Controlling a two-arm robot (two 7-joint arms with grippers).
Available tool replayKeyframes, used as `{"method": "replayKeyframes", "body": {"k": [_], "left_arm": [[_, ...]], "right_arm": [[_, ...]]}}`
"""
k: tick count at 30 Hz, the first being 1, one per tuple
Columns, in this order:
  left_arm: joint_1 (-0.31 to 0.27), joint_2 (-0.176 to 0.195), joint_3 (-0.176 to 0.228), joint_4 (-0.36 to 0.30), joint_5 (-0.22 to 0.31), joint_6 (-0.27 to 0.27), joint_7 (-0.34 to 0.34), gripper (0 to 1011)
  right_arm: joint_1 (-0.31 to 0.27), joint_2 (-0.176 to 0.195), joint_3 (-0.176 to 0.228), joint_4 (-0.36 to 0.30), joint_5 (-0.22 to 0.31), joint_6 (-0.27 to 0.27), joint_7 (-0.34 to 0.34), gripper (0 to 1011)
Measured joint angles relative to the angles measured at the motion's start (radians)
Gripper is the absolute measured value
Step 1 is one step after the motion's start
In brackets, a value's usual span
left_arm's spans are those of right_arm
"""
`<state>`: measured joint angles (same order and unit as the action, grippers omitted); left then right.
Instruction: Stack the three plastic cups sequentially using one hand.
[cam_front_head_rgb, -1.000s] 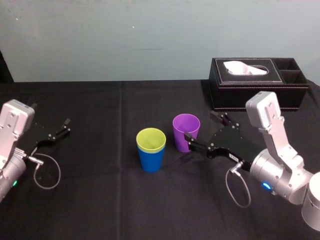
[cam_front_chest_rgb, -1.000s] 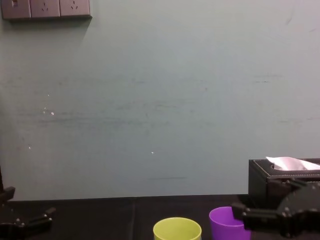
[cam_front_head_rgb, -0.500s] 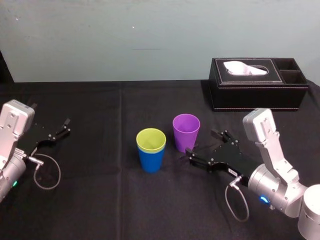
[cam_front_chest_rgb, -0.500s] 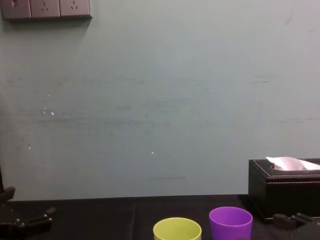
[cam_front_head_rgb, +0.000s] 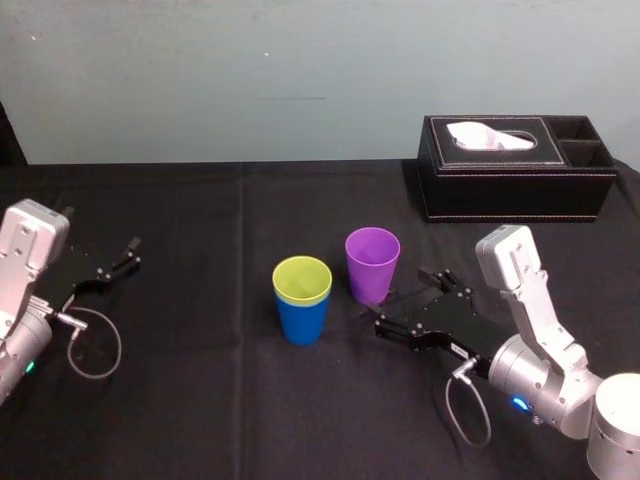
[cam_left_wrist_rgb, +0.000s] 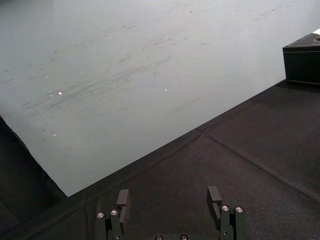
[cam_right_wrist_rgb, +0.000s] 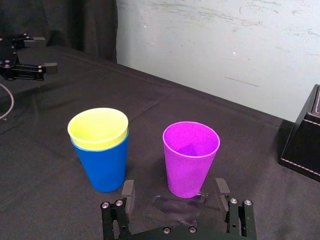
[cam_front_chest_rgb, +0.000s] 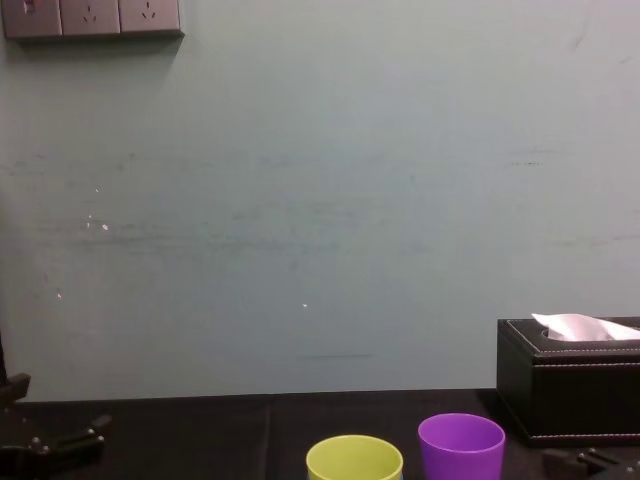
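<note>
Our right pincer (cam_front_head_rgb: 400, 297) is wide open and empty. We see the purple cup (cam_front_head_rgb: 372, 262) just in front. Our left pincer (cam_front_head_rgb: 118, 258) rests open, far off.

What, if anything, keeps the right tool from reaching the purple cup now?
Likely nothing, so yes: the open right tool sits just short of the purple cup, jaws aimed either side. The blue cup holding the yellow-green cup stands apart on its left. The left tool is parked.

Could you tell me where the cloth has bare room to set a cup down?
Bare cloth lies between the left claw and the blue cup, and behind both toward the wall. Crowded: the right claw near the purple cup.
</note>
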<state>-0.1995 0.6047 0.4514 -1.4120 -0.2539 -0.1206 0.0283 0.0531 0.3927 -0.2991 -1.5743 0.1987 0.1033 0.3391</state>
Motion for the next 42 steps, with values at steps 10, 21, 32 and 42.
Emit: {"method": "replayKeyframes", "body": {"k": [10, 21, 32, 42], "left_arm": [[0.000, 0.000, 0.000, 0.000, 0.000, 0.000, 0.000, 1010], [0.000, 0.000, 0.000, 0.000, 0.000, 0.000, 0.000, 1010], [0.000, 0.000, 0.000, 0.000, 0.000, 0.000, 0.000, 1010], [0.000, 0.000, 0.000, 0.000, 0.000, 0.000, 0.000, 1010]], "right_arm": [[0.012, -0.010, -0.002, 0.008, -0.007, 0.006, -0.004, 1003], [0.048, -0.034, -0.011, 0.046, -0.011, 0.020, -0.005, 1003], [0.089, -0.055, -0.021, 0.097, -0.006, 0.034, -0.002, 1003], [0.119, -0.070, -0.029, 0.132, -0.010, 0.035, -0.003, 1003]]}}
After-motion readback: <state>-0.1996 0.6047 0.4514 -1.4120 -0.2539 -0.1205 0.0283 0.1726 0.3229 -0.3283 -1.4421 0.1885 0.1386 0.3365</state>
